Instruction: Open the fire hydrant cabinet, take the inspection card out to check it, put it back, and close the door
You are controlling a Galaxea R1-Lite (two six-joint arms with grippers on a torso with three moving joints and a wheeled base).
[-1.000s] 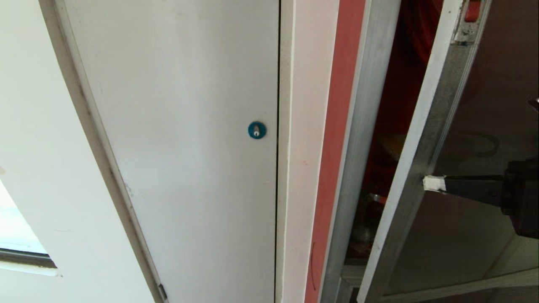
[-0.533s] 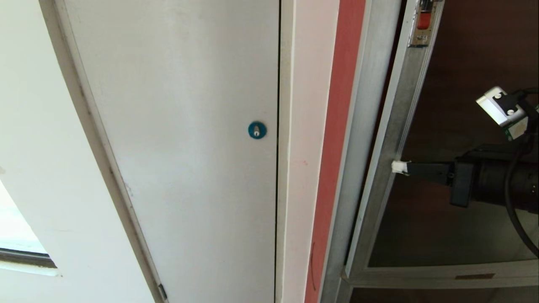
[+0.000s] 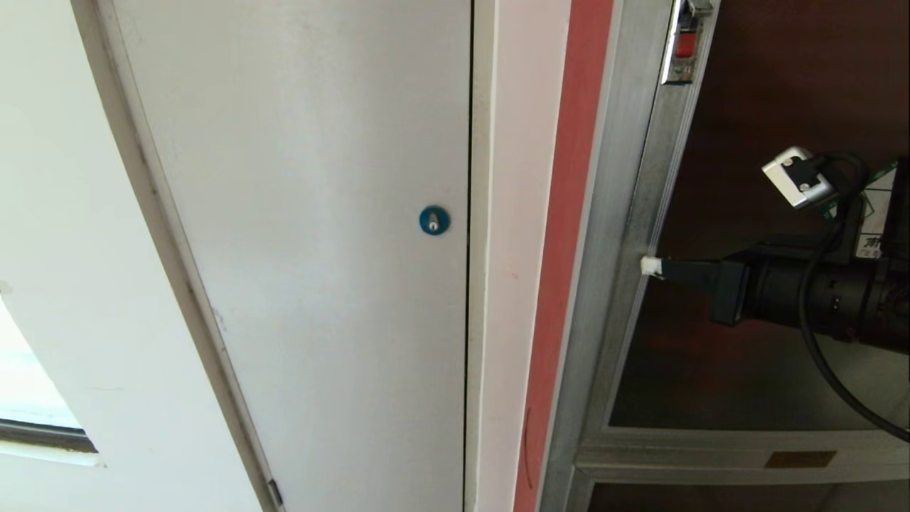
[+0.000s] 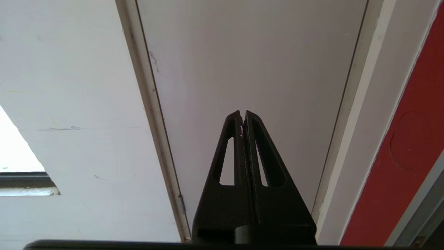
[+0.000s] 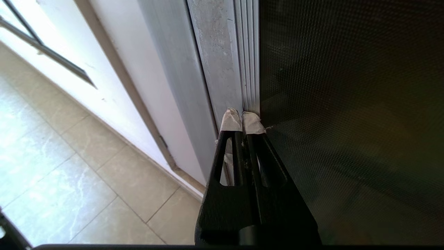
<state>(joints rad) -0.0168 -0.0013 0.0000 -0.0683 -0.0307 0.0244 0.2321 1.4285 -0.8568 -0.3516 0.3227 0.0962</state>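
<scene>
Right pincer (image 3: 650, 267) clenched, nothing held, white-taped tips pressed flat against the aluminium frame of the door (image 3: 643, 213). Contact sits partway down the frame's latch-side edge, below the small red-marked latch (image 3: 684, 46). Right wrist view: both taped fingertips (image 5: 230, 121) together, touching the ribbed metal strip right where the dark tinted glass (image 5: 350, 114) begins. Door lies close against the fire hydrant cabinet (image 3: 604, 235); no gap to the interior shows along that edge. Cabinet's silver frame runs beside a red strip (image 3: 569, 213). Green-bordered sticker (image 3: 873, 213) on the right arm, partly hidden behind its cable. Inspection card not seen. Left of the door: grey-white panel door (image 3: 306, 235) with blue round lock (image 3: 434, 220). Left pincer (image 4: 242, 119) clenched, empty, parked facing that panel door, clear of it.
</scene>
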